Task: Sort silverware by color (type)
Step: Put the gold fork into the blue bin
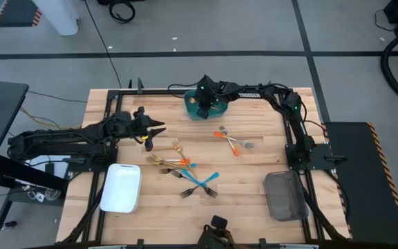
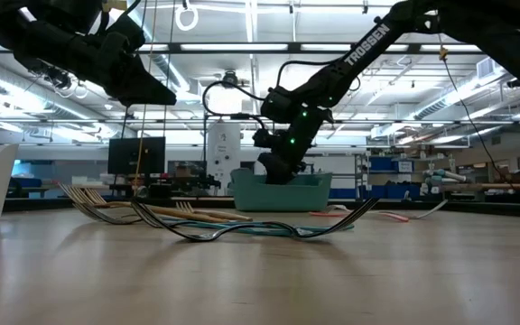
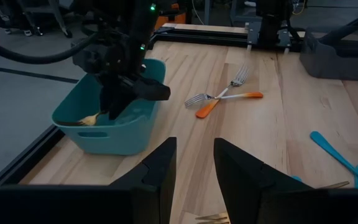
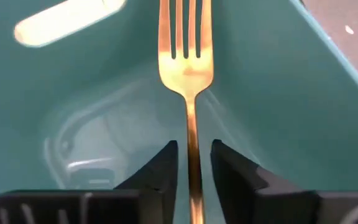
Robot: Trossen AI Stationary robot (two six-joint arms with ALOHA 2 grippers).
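Our right tool (image 1: 202,105) hangs over the teal tray (image 1: 216,110) in the upper middle of the high view, reaching down into it. In the right wrist view a gold fork (image 4: 186,59) runs between its two fingers (image 4: 160,163), tines toward the tray's far wall, with a thin gap showing on either side of the stem. So the jaws stand narrowly parted around the fork; we cannot tell whether they still pinch it lower down.

We judge the step in hand to be the drop of this gold fork into the teal tray. To do it well, we let the jaws widen a little more so the stem falls clear, then lift straight up out of the tray without dragging the fork up the wall or snagging the rim.

Our left tool (image 1: 159,129) waits at the left of the high view, above the bench (image 1: 254,200), jaws partly open and empty, as the left wrist view shows.

The rest of the silverware lies on the bench: gold pieces (image 1: 163,161) in a tangle at frame centre, two teal-handled pieces (image 1: 202,184) crossed just below them, and an orange-handled pair (image 1: 230,141) to the right of centre. The white tray (image 1: 121,187) sits lower left and the grey tray (image 1: 283,195) lower right.
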